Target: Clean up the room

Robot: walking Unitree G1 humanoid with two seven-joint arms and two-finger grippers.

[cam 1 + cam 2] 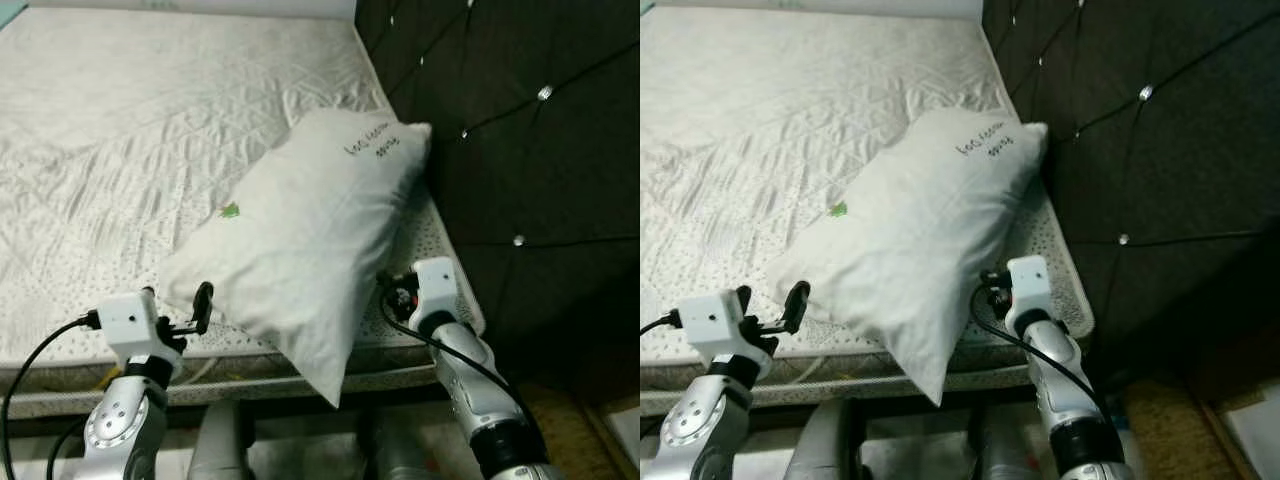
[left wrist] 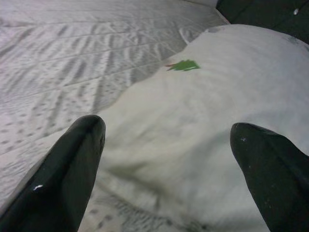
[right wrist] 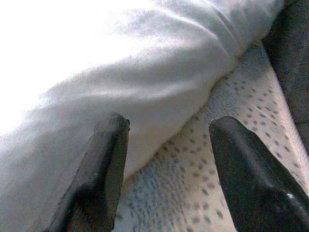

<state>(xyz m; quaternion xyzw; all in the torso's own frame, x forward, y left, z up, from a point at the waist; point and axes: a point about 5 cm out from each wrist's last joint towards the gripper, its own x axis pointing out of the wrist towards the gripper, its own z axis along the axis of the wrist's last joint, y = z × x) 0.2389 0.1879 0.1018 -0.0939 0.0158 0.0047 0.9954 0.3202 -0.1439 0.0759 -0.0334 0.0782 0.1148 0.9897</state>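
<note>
Left side: my left gripper point(image 1: 200, 312) sits low at the near edge of the mattress point(image 1: 150, 130), fingers spread apart and holding nothing. In the left wrist view the two black fingers point(image 2: 63, 169) frame the near-left corner of the pillow point(image 1: 310, 235) without clamping it; the pillow cloth lies between and just beyond the tips.

Centre: the pillow is white, with a small green mark point(image 1: 230, 210) on its upper face and dark handwriting point(image 1: 370, 143) near its far end. It lies slantwise across the mattress corner, its far end against the dark tufted headboard point(image 1: 520, 130), its near corner hanging off the bed edge toward me.

Right side: my right gripper point(image 3: 166, 159) is at the pillow's right flank, fingers apart and empty. One finger point(image 3: 104, 159) touches or nearly touches the pillow's underside; the other rides over the dotted mattress cover.

Risk assessment: neither grip is made. Should the jaws close now, I judge the right gripper could pinch the mattress cover along with the pillow and drag the sheet. The left may catch only loose cloth at the corner, letting the soft pillow sag and slip. The overhanging corner makes a slide to the floor plausible.
</note>
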